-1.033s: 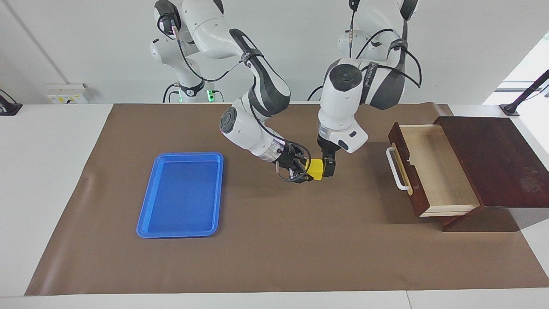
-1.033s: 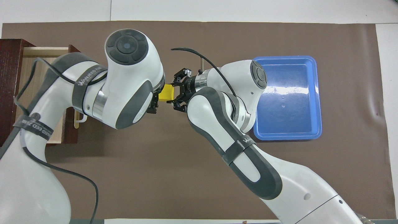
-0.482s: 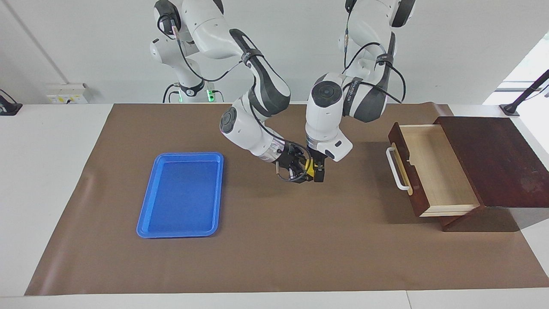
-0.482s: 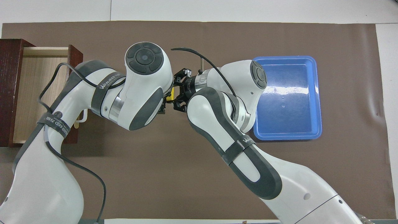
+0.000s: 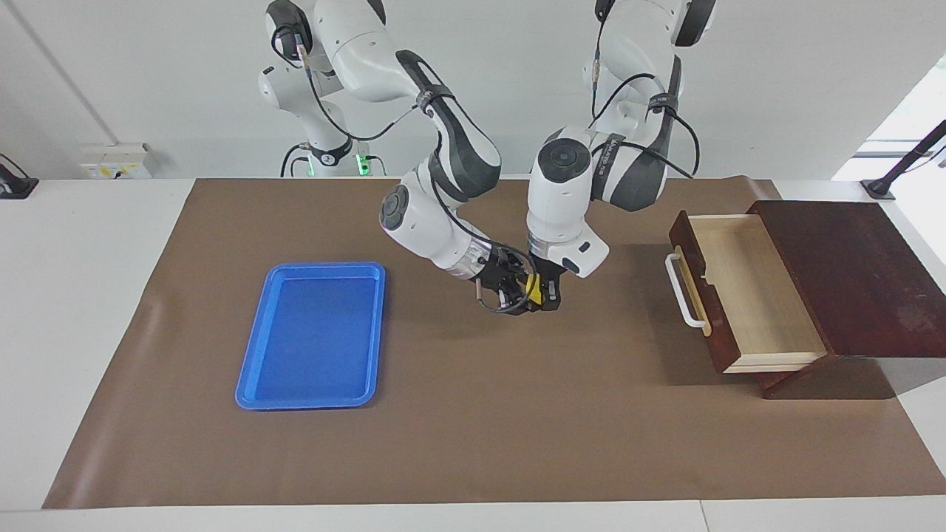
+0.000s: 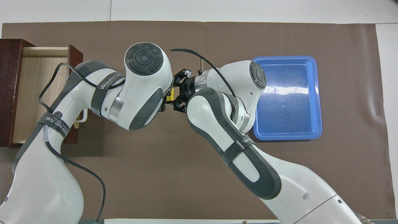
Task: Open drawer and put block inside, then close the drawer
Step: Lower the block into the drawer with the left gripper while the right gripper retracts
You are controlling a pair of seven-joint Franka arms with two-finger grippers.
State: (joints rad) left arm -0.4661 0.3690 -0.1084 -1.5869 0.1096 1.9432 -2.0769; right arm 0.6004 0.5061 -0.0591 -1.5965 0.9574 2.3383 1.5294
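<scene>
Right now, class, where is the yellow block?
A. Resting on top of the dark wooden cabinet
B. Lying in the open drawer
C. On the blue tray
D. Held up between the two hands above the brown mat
D. The block sits between the left hand and the right hand, both closed on it above the mat; the open drawer and the tray hold nothing.

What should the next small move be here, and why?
Probably the right gripper should let go. Both grippers are shut on the block in mid-air over the mat, the left gripper coming down on it from above. The drawer stands open at the left arm's end, so the left arm can then carry the block there.
</scene>
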